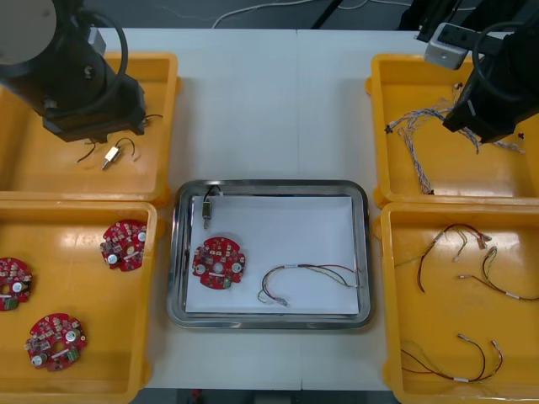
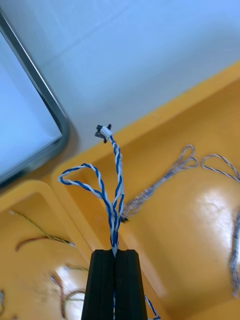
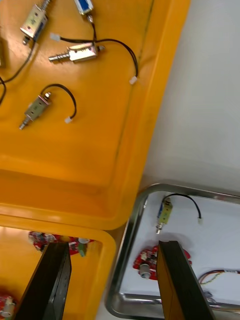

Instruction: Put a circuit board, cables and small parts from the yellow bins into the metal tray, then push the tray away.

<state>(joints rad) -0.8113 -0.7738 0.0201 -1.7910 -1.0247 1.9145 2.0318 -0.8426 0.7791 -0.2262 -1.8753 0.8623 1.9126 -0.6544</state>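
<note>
Above the far right bin (image 2: 200, 225) — right claw (image 2: 114, 251) pinches a twisted cable (image 2: 114, 225).

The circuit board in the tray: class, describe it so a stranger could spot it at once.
Find the metal tray between the yellow bins. On its white floor, by the left rim, lies a round red circuit board. It alone lies in the tray; three other boards sit in the near left bin.

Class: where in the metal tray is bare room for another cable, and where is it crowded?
Bare: the far right of the metal tray, between the small metal part, the right rim and the red and yellow cable. Crowded: the near half, with the circuit board and that cable.
</note>
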